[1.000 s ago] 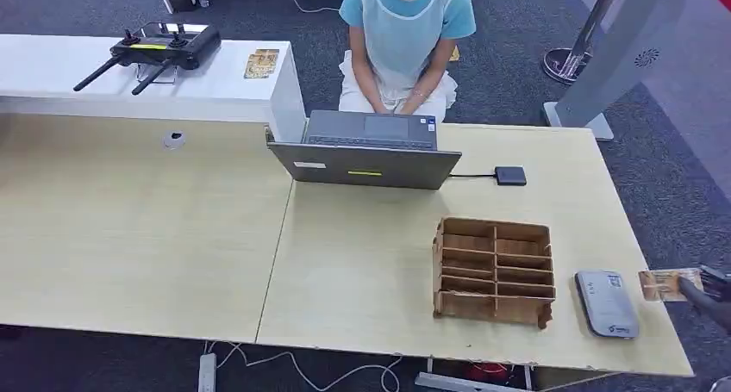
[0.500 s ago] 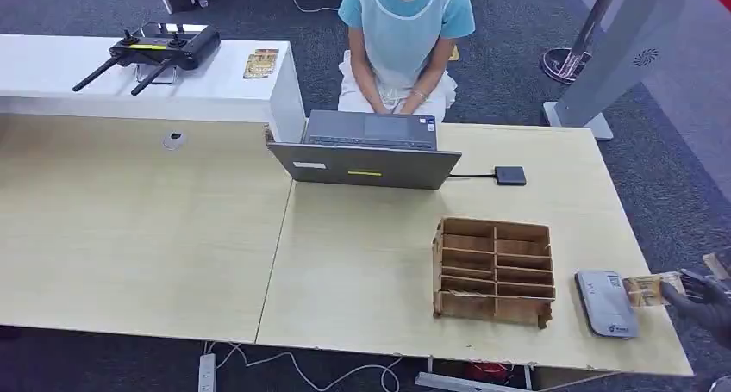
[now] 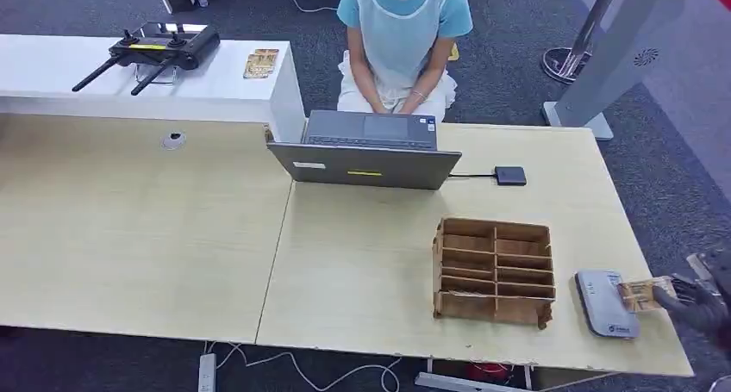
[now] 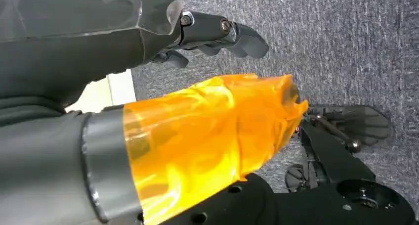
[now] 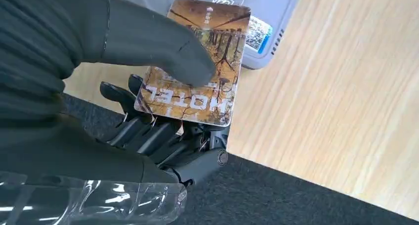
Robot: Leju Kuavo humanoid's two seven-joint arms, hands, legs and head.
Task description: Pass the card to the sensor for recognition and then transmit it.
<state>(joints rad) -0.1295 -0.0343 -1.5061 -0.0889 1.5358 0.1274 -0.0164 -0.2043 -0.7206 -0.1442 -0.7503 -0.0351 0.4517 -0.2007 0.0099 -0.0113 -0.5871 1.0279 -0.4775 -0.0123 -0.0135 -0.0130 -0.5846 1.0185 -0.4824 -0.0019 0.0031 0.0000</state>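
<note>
1. One card (image 3: 639, 292), brown with "HOTEL" printed on it, is pinched in the right hand (image 3: 695, 299), the thumb (image 5: 163, 49) pressed on its face and the darker fingers (image 5: 148, 131) beneath it.
2. Its far end reaches over the near-right edge of the grey sensor (image 3: 605, 303); whether it touches the sensor cannot be told.
3. That sensor lies flat on the light wooden table (image 3: 362, 263), just right of the wooden organizer (image 3: 493, 271) and near the table's right edge.
4. Beyond the organizer, well apart from the sensor, stands an open laptop (image 3: 366, 150), with a small black box (image 3: 510, 176) cabled to it on its right.
5. Behind the laptop sits a person (image 3: 402, 39).
6. Over the grey carpet hangs the left hand (image 4: 217, 34), its fingers curled loosely and holding nothing.
</note>
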